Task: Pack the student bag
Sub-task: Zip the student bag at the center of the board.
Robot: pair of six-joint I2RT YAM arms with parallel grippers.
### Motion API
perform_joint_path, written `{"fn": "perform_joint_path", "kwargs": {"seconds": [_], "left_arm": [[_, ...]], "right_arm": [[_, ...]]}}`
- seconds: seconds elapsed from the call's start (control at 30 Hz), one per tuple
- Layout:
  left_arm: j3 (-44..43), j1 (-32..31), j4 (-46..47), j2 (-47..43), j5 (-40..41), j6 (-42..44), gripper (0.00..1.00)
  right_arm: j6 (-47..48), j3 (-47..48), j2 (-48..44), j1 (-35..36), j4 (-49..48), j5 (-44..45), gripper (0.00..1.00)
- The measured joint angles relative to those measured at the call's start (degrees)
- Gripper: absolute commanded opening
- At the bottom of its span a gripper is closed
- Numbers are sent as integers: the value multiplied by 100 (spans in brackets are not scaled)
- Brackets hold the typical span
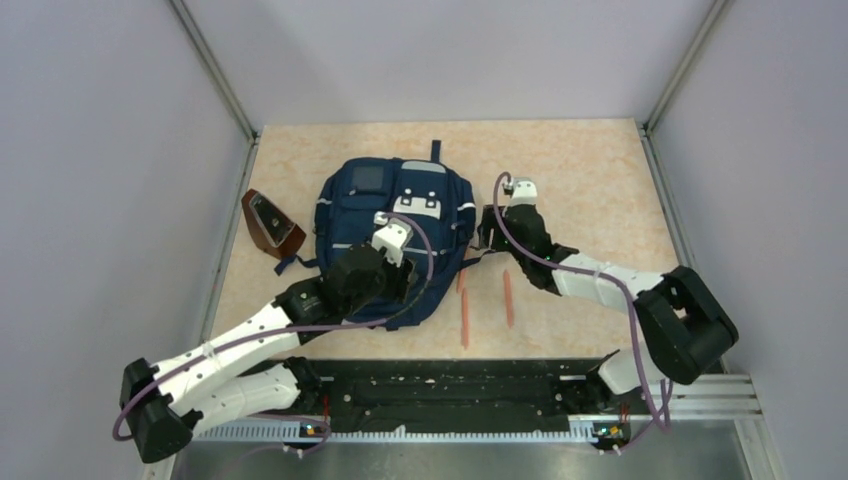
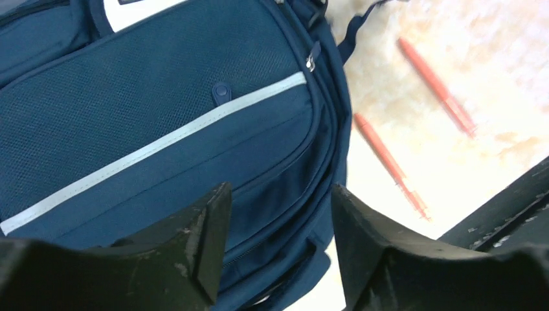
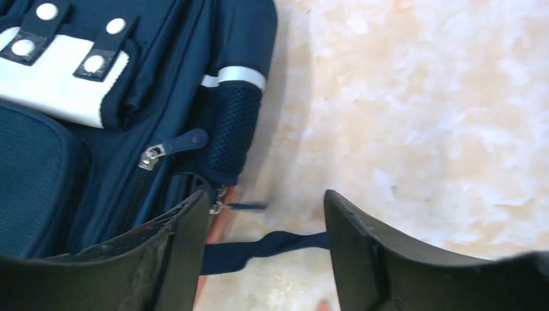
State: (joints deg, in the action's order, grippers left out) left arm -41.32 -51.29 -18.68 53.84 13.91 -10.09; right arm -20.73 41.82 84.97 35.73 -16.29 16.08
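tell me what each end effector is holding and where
Nothing is held: the left end effector is open over the student bag, the right end effector open beside it.

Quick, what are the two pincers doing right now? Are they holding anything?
Left pincer: open, holding nothing, above the student bag.
Right pincer: open, holding nothing.
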Motion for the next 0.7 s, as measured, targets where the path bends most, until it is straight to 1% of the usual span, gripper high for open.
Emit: {"fn": "perform_joint_path", "kwargs": {"seconds": [0.07,0.1,0.17,0.23,0.33,0.4,0.57,0.63,0.7], "left_arm": [[-11,13,-9,-249,-4,-85,80],[-31,22,-22,-356,-15,-120,84],[-127,22,-83,-498,-31,-203,89],[-328,33,-216,-546,-37,-264,92],[-680,133,-468,-472,-76,-345,93],[-903,389,-647,-352,-192,-398,93],[-872,1617,-935,-179,-793,-654,93],[-769,1961,-1019,-192,-992,-776,94],[-732,2124,-1099,-195,-1185,-852,94]], "right_arm": [[9,-142,-280,-26,140,153,73],[9,-210,-413,-28,199,210,73],[11,-345,-752,-35,345,293,74],[11,-439,-1088,-39,439,313,74],[13,-494,-1456,-39,560,223,74],[17,-498,-1611,-39,595,-2,74],[-66,-509,-1665,-39,647,-713,74],[-219,-551,-1663,-26,553,-1084,74],[-369,-605,-1641,11,476,-1276,74]]}}
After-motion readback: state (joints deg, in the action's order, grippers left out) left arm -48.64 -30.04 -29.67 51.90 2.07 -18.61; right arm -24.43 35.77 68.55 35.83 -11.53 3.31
